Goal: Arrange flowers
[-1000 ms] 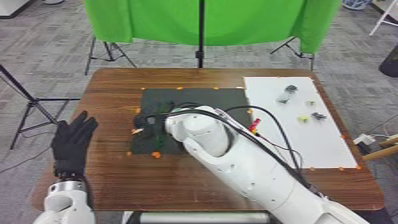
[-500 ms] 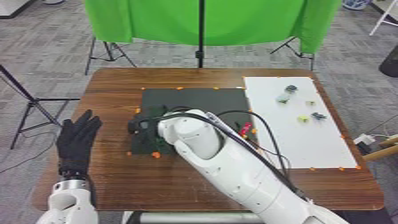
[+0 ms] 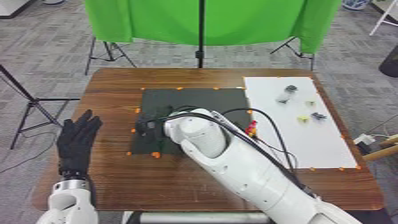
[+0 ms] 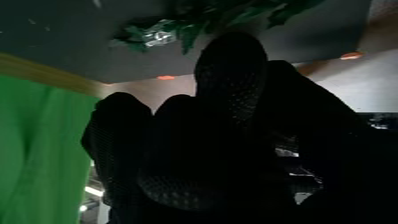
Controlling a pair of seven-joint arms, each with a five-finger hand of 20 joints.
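Observation:
My left hand [image 3: 78, 137] is open at the table's left side, fingers straight and pointing away. In the head view my right hand [image 3: 153, 127] is over the left part of the black mat [image 3: 195, 96], partly hidden by its arm. The right wrist view shows the right hand [image 4: 200, 145] with its fingers curled and nothing visibly held. Beyond the fingertips, dark green leaves [image 4: 200, 22] lie on the mat, with a shiny clear piece [image 4: 160, 37] among them. Small flower pieces stand apart on the white sheet [image 3: 266, 90]: a dark one [image 3: 290, 88], a yellowish one [image 3: 303, 119] and a blue-grey one [image 3: 319, 116].
The right arm [image 3: 235, 160] and its looping black cables cross the mat's right part and the white sheet's left edge. Orange markers [image 3: 155, 155] line the mat and sheet. Behind the table hangs a green cloth [image 3: 151, 25] on stands.
My right hand and forearm first shifted left, then came back a little to the right over the mat. The left hand moved slightly right at first, then stayed almost still.

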